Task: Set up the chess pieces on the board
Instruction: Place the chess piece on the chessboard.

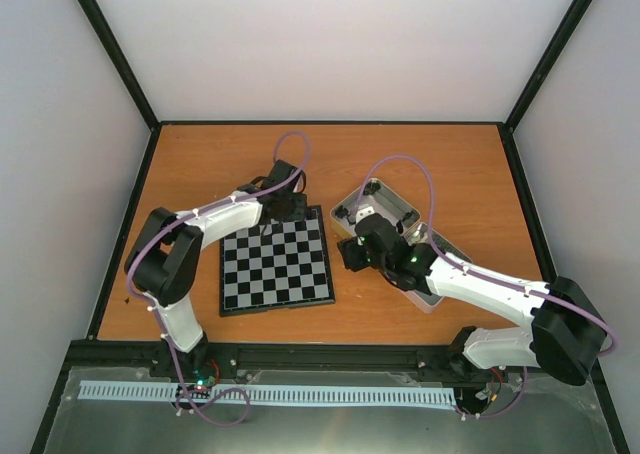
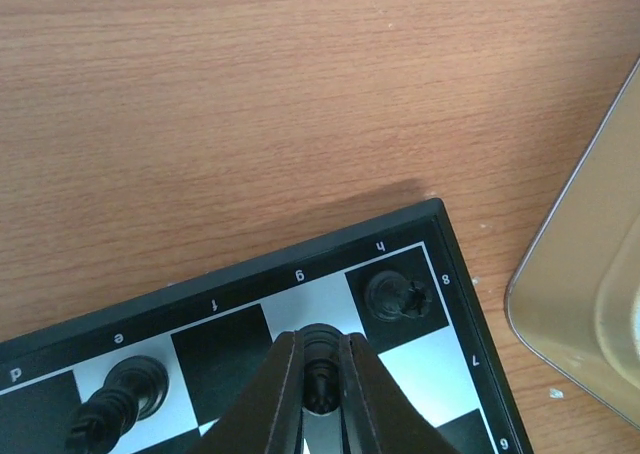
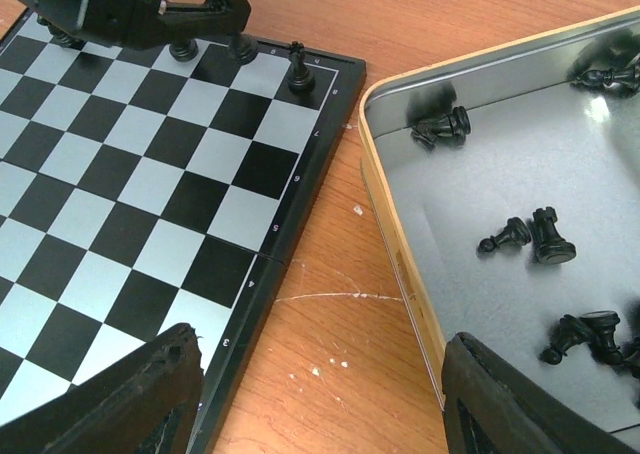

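The board (image 1: 275, 269) lies left of centre. My left gripper (image 1: 290, 210) is at its far right corner, shut on a black chess piece (image 2: 320, 376) held upright over the white back-row square beside the corner. A black rook (image 2: 398, 296) stands on the corner square, and another black piece (image 2: 120, 409) stands two squares further left. My right gripper (image 3: 325, 414) is open and empty, low over the bare wood between the board's right edge (image 3: 300, 204) and a silver tin (image 3: 470, 189). Several black pieces (image 3: 550, 236) lie loose in that tin.
A second shallow silver tin (image 1: 438, 292) lies partly under my right arm, next to the first tin (image 1: 385, 206). The tin's tan side (image 2: 580, 294) is close to the board's corner. Black frame rails run along the table's edges.
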{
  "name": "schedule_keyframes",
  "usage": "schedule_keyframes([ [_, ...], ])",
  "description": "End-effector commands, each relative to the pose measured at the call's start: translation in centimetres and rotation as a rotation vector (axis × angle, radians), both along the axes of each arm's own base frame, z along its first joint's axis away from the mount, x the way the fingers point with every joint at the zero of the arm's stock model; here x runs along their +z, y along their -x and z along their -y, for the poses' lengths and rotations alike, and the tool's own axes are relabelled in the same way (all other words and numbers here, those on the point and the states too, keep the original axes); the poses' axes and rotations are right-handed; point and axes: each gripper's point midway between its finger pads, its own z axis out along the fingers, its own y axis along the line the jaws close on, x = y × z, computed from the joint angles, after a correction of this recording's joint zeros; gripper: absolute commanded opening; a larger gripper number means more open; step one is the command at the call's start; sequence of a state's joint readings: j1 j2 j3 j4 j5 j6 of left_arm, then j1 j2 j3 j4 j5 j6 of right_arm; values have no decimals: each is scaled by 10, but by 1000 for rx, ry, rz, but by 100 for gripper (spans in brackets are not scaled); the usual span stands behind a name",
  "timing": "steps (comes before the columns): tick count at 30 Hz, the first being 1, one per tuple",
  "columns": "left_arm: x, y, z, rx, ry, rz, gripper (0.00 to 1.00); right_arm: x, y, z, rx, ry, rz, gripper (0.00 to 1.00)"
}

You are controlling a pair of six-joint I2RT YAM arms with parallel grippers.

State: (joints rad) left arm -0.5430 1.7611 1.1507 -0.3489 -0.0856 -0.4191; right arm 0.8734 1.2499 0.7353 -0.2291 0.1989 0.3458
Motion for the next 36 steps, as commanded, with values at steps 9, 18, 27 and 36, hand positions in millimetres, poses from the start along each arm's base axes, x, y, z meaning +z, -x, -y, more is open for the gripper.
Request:
schedule_keyframes([
  [9,-6,-11,-11,35,-74,17,10,-2,-2,1,-27,-1,2,66],
  [18,-15,-10,-21,71,-123,3,10,-5,-1,1,-30,2,-8,66],
  [27,-20,-5,-25,83,-137,-15,13,-9,-1,1,-29,10,-17,66],
  [36,-14,-3,-24,74,-123,-16,23,-8,-1,-1,-24,-3,-19,66],
])
